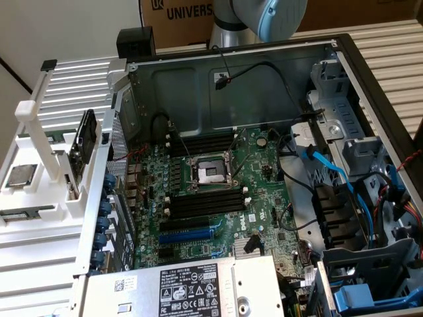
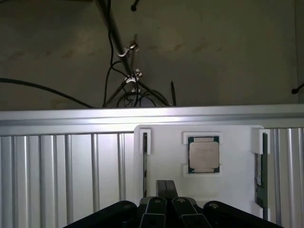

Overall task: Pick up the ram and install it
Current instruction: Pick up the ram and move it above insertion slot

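Observation:
The ram (image 1: 26, 212) stands on its long edge in a white holder (image 1: 39, 231) on the ribbed table, at the exterior view's left of the open computer case. In the wrist view the ram (image 2: 259, 166) is a dark green stick with a pale label, standing beside the square silver processor chip (image 2: 204, 154). My gripper (image 2: 166, 186) hovers above the holder near the chip, apart from the ram. Its fingers (image 2: 161, 187) are pressed together with nothing between them. Long black memory slots (image 1: 205, 201) sit on the motherboard on both sides of the processor socket (image 1: 208, 173).
A thin dark strip (image 2: 145, 161) stands edge-on in a white bracket on the chip's other side. A dark plate (image 1: 84, 142) stands upright on the holder beside the case wall. Cables, blue drive brackets (image 1: 370, 300) and a power supply (image 1: 192, 290) crowd the case. The arm's base (image 1: 264, 16) stands behind it.

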`<state>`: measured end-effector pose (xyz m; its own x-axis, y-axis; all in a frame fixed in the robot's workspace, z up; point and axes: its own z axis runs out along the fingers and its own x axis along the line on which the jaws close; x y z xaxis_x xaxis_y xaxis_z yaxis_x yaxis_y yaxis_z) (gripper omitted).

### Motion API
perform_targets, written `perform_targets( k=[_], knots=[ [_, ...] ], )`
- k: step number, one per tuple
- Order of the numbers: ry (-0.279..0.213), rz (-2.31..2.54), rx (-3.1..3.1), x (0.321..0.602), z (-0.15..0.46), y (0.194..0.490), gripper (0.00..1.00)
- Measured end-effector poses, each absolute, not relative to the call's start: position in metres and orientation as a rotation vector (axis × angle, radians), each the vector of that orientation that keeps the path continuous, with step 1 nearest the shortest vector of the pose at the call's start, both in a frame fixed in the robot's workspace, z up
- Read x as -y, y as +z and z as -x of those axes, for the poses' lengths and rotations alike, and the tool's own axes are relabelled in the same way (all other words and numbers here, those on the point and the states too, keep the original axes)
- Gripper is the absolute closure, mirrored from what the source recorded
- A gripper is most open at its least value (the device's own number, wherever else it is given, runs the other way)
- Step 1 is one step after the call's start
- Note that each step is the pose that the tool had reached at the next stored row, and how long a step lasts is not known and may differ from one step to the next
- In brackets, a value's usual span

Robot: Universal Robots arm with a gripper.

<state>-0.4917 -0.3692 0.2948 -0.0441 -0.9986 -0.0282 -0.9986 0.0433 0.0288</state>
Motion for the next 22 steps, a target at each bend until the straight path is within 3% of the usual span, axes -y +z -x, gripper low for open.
perform_targets(
  k=[22],
  knots=[
    [0.064, 2.171, -2.268, 0.384, 0.481, 0.247, 0.90]
  ],
)
